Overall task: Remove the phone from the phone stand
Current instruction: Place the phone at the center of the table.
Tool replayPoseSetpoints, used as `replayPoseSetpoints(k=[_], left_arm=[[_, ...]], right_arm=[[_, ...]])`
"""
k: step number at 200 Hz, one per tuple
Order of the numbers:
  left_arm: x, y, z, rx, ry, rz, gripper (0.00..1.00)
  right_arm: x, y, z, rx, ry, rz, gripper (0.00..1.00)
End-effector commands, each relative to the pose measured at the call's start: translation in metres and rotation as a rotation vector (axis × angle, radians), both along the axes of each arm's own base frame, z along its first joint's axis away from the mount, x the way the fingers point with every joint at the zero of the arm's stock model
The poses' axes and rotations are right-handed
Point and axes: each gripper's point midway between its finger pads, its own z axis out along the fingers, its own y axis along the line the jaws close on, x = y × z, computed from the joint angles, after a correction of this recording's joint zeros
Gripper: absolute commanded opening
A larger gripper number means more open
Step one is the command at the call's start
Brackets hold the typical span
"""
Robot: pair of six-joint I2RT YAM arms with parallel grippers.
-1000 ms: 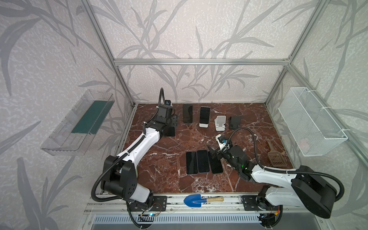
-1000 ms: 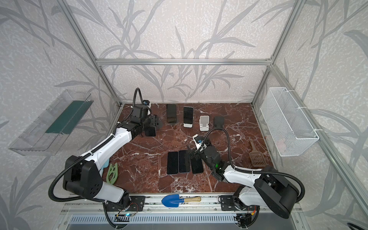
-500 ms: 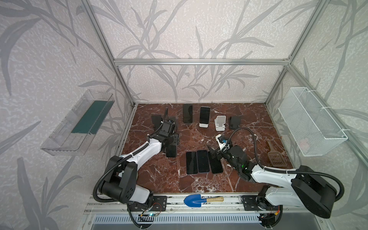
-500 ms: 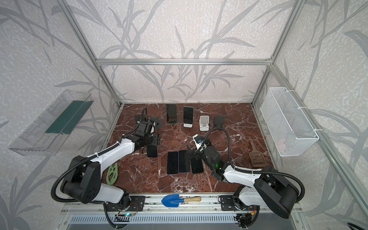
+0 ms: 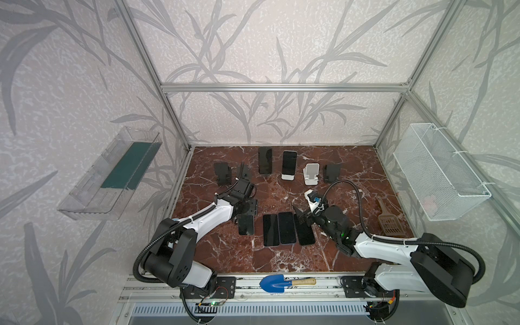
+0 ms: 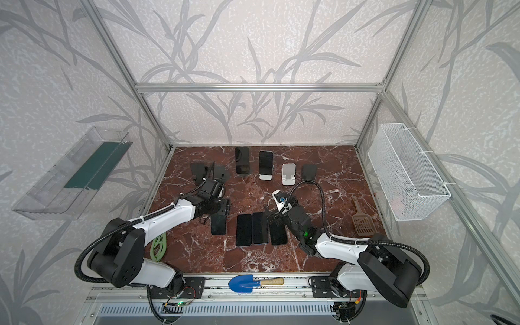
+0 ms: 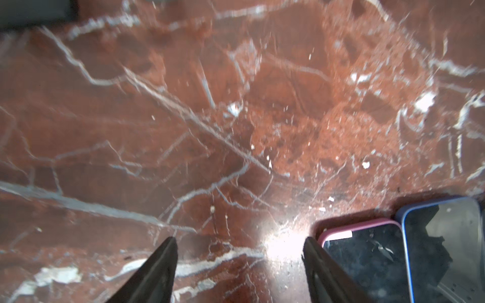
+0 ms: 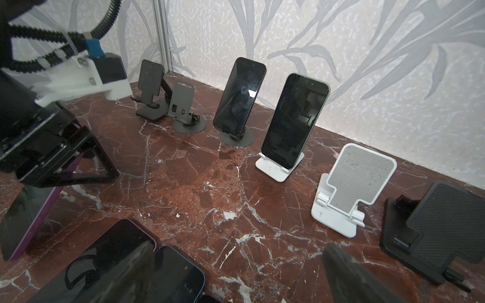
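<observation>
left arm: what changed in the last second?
The left gripper drew back from the back-left stands toward the front, carrying the purple-cased phone. It still grips the phone, which hangs tilted beside the three flat phones. Nothing was let go. Unchanged: the right gripper, open and in place; the flat row; the two phones on stands at the back.
</observation>
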Motion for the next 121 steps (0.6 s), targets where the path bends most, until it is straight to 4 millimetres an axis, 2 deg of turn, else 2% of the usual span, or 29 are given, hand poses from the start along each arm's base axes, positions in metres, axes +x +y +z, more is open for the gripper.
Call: replayPoseSetpoints(k=[1, 121], left_arm=[[-0.006, 0.002, -0.005, 0.002, 0.018, 0.048, 0.48], [-0.013, -0.001, -0.021, 0.06, -0.091, 0.077, 0.48]], right_arm=[[0.003, 0.0, 0.01, 0.029, -0.029, -0.019, 0.99], [0.003, -0.001, 0.01, 0.03, -0.029, -0.024, 0.99]])
